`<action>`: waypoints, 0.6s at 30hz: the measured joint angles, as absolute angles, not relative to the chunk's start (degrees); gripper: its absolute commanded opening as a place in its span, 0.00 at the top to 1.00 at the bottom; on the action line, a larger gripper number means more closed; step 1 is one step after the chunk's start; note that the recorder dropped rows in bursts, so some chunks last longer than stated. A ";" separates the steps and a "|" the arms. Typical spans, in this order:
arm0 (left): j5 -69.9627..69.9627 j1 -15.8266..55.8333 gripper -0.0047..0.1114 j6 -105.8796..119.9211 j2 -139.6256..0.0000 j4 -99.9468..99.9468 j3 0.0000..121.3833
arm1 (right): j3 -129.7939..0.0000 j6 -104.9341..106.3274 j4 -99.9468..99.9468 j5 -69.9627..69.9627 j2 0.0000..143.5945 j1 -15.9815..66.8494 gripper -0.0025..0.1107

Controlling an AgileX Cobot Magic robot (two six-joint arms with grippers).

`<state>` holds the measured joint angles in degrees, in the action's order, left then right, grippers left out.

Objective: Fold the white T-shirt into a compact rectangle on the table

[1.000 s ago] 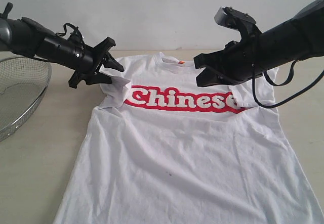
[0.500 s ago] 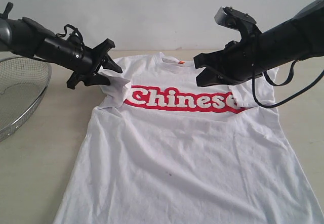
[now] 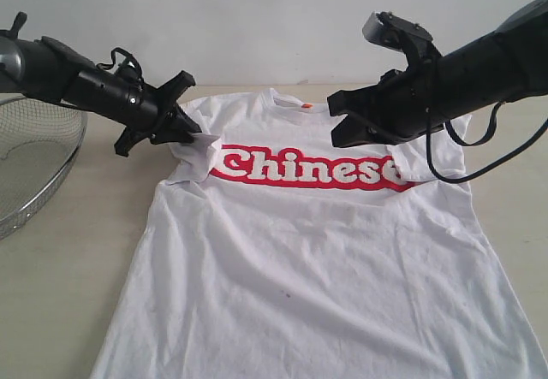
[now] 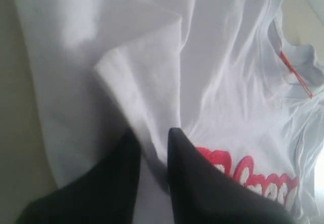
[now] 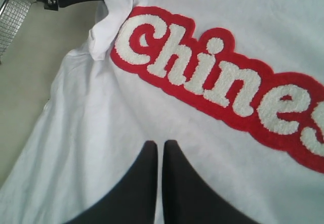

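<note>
Well, at the far left a wire-mesh basket (image 3: 34,165) sits on the pale worktop (image 3: 77,259), apart from the shirt. The left tool (image 3: 193,131) is closing on a raised fold of the white T-shirt (image 3: 317,259) at its sleeve (the cloth runs up between the two dark fingers). The shirt lies face up, spread across the middle of the worktop, with red-outlined lettering (image 3: 308,167) on the chest and a small orange tag (image 3: 306,103) at the neck. Further right, the right tool (image 5: 159,145) hangs above the chest, fingers pressed together with nothing between them.
</note>
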<state>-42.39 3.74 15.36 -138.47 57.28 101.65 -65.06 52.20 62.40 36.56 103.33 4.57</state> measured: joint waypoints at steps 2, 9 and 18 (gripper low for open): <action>-42.39 3.74 0.90 15.60 -138.47 57.41 101.65 | -65.06 52.20 62.40 36.65 103.33 4.57 0.98; -42.75 3.74 0.92 22.50 -138.47 62.56 101.65 | -65.06 52.20 62.40 36.78 103.33 4.57 0.98; -43.56 4.04 0.92 28.54 -138.47 67.79 101.65 | -65.06 52.20 62.40 36.78 103.33 4.57 0.98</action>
